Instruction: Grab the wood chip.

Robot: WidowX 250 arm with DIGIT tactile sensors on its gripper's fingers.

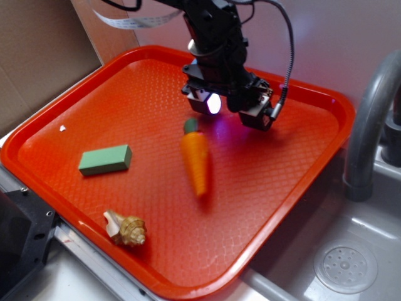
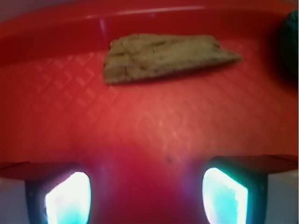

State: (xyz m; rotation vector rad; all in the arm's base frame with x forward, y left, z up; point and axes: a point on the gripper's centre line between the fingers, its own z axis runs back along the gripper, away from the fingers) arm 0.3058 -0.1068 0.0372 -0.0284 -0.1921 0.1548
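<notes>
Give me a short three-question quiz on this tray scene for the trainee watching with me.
1. True or false: the gripper is already shut on the wood chip.
2. Which object lies nearest the tray's front edge: A) green block, B) carrot, C) seashell?
3. In the wrist view, where is the wood chip relative to the fingertips?

Key:
1. False. The gripper is open, and the chip lies apart from it on the tray.
2. C.
3. Ahead of them, lying flat near the far rim, not between them.

Carrot (image 1: 196, 160) on orange tray (image 1: 301, 188)
</notes>
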